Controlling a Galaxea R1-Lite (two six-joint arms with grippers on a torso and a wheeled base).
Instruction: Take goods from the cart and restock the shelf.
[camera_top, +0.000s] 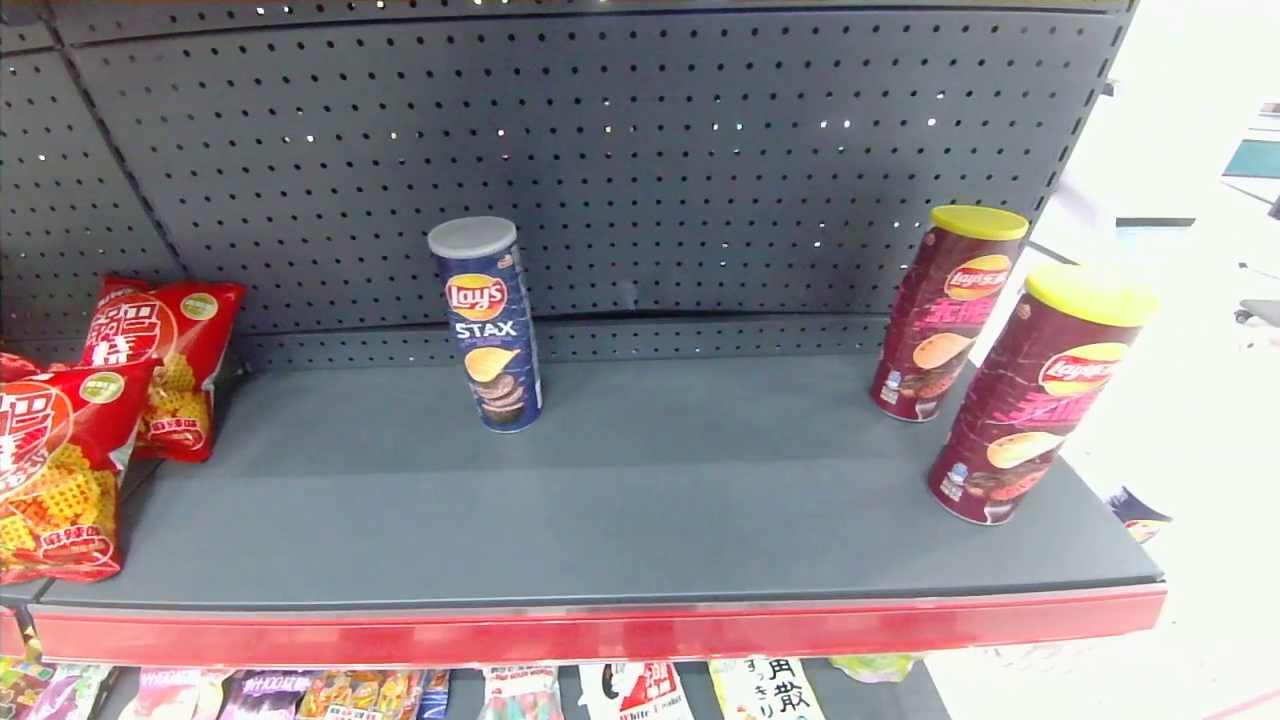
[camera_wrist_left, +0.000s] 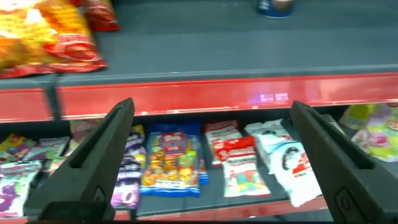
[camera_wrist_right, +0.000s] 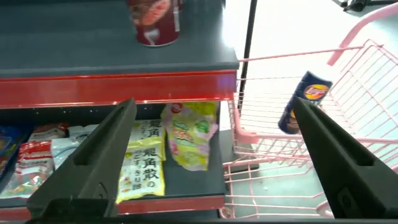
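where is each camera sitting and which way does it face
Head view: on the robot's head, facing forward and down at the shelf with a standing blue can, two maroon cans and red bags.
Left wrist view: on the left wrist, looking past the open left gripper at the lower shelf's snack packets.
Right wrist view: on the right wrist, looking past the open right gripper at the pink cart holding a dark can.
Shared: the shelf's red front edge shows in all three.
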